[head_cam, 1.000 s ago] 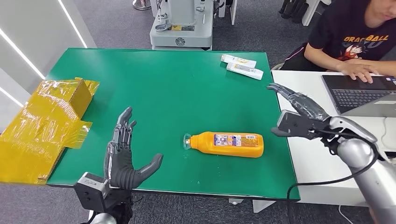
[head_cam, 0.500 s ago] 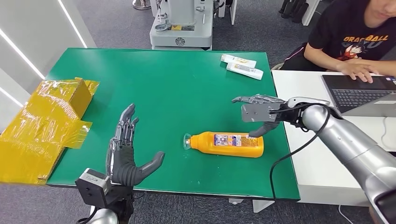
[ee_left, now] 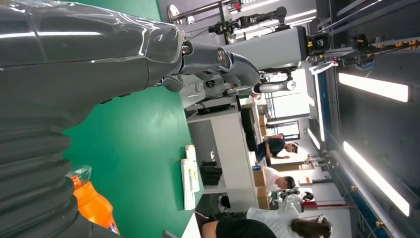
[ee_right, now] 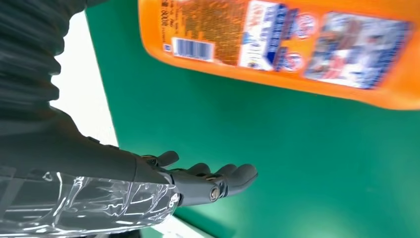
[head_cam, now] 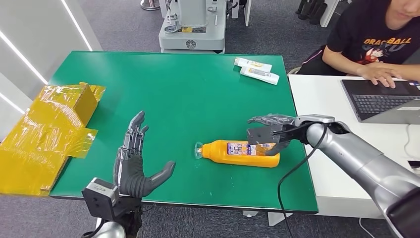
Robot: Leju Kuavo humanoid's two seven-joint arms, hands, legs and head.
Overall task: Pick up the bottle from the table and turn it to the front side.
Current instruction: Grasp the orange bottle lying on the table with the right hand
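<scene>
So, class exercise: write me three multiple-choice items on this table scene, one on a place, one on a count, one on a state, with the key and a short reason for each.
1. Where on the green table does the orange bottle lie?
A. at the far left corner
B. in the near right part
C. on the yellow wrapped box

2. How many white tubes lie near the table's far right corner?
A. two
B. four
C. none

3. How is the left hand?
A. holding the bottle
B. open, holding nothing
C. pressing on the laptop

Key: 1 B, the bottle lies on its side in the near right part, with the right hand at its base end. 2 A, two tubes lie side by side. 3 B, its fingers are spread, with nothing in them.
</scene>
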